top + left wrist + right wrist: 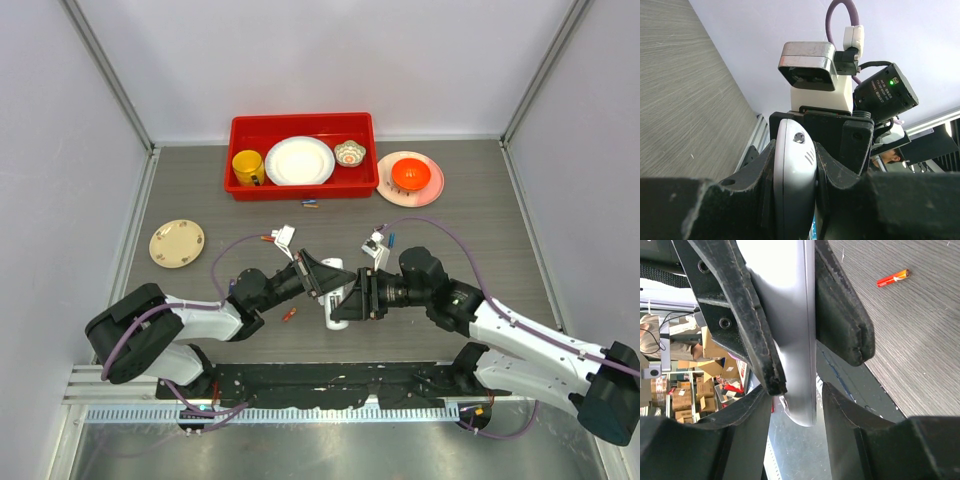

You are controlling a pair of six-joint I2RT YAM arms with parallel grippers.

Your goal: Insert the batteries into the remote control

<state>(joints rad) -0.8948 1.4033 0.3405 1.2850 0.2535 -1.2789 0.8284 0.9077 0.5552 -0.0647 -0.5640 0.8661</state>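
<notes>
The white remote control (341, 292) hangs above the table's middle between both grippers. My left gripper (322, 272) is shut on it; in the left wrist view (795, 150) both pads press its sides (794, 175). My right gripper (347, 308) is open, its jaws straddling the remote's rounded end (799, 405) with a small gap on each side. A red-orange battery (893, 277) lies on the table below (290, 315). More batteries lie by the bin (310, 203), at the left (268, 238) and a blue one at the right (390, 239).
A red bin (300, 188) at the back holds a yellow mug, a white plate and a small bowl. A pink plate with an orange bowl (410, 177) stands to its right, a beige plate (177, 243) at the left. Small white pieces (285, 236) (375, 243) sit on the grippers.
</notes>
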